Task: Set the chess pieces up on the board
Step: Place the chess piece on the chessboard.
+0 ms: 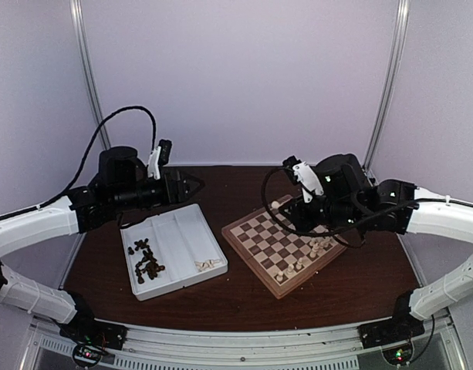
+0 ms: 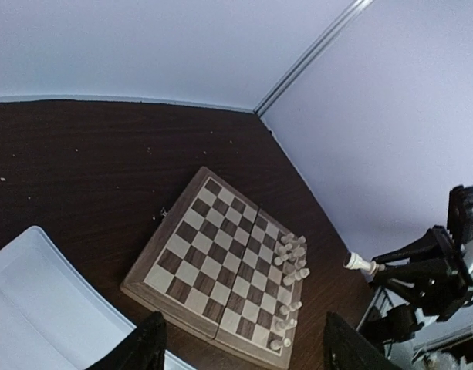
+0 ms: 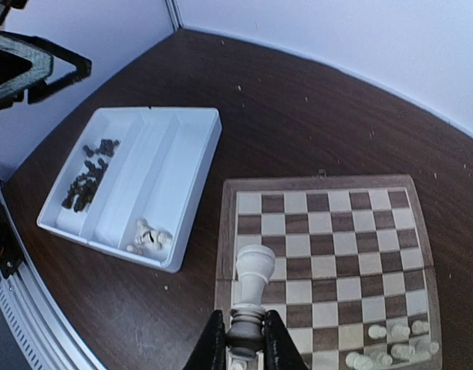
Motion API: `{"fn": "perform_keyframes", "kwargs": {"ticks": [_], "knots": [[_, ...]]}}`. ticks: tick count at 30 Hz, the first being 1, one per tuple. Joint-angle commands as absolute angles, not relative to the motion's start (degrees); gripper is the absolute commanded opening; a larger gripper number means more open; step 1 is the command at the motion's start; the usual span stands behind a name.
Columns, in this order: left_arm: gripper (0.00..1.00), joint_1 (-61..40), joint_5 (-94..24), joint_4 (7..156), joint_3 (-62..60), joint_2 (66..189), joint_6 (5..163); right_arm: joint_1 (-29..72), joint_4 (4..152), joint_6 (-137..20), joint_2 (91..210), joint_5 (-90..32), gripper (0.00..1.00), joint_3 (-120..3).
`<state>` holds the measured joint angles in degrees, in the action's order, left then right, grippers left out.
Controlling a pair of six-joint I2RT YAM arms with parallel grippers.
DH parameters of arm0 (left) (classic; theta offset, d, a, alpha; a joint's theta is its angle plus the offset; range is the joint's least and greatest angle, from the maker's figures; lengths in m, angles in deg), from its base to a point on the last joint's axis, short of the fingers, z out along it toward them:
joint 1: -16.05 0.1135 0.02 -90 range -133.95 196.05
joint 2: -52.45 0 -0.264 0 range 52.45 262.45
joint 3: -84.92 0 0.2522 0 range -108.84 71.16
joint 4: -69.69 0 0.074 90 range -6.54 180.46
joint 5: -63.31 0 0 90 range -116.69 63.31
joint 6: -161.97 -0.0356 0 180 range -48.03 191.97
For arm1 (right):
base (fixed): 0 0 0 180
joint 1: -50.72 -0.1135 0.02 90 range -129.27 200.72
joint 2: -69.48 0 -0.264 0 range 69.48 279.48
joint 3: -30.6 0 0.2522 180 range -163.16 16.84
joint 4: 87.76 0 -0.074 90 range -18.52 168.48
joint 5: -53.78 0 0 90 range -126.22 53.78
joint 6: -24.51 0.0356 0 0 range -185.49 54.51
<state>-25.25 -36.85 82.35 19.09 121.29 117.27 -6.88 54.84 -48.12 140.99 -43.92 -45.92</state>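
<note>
My right gripper point(image 3: 242, 341) is clamped on the head of a single cream piece point(image 3: 253, 281). The piece sticks out ahead of my fingers, and I hold it in the air above the board point(image 3: 329, 231), over the squares on the side nearest the tray point(image 3: 186, 127). My left gripper point(image 2: 244, 335) has its fingers spread wide with nothing between them. It hangs above the table point(image 1: 244, 185) near the far end of the tray, well apart from the board. The board lies flat on the dark table to the right of the tray, turned at an angle to the table's edges, near the tray but not touching it. The board's cream pieces point(image 2: 292, 254) are crowded together along the edge farthest from the tray, within the outer rows of squares. Most stand upright, though from my right wrist a few at the corner look tipped, and I cannot tell for certain. The tray is white with three long compartments. The dark pieces point(image 1: 147, 260) lie heaped in the compartment farthest from the board. A few loose cream pieces point(image 1: 207, 264) lie at the near end of the compartment beside the board.
</note>
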Motion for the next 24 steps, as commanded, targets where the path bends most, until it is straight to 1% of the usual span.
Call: {"fn": "perform_keyframes", "kwargs": {"ticks": [1, 5, 7, 12, 17, 24], "knots": [[0.69, -24.99, -41.63, 90.03, 16.36, 120.92, 98.43, -5.62, 32.32, -43.37, 139.18, -40.75, 0.0, -50.17], [0.7, -24.93, -42.34, 91.99, 16.32, 120.53, 94.04, -4.15, 22.21, -40.39, 139.18, -39.49, 0.02, -52.32], [0.7, -24.99, -42.39, 92.55, 16.28, 120.25, 92.58, -3.06, 19.35, -39.63, 139.24, -37.95, 0.03, -52.96], [0.7, -24.98, -44.85, 94.76, 15.81, 119.63, 88.52, -0.9, 14.27, -38.73, 139.58, -35.22, 0.02, -53.51], [0.7, -25.0, -43.82, 97.1, 15.75, 119.28, 86.26, 0.98, 12.04, -39.57, 142.61, -34.15, 0.02, -53.9], [0.7, -24.95, -43.55, 97.73, 16.87, 117.8, 85.43, 3.67, 14.19, -41.22, 147.79, -30.67, 0.02, -53.56]]}}
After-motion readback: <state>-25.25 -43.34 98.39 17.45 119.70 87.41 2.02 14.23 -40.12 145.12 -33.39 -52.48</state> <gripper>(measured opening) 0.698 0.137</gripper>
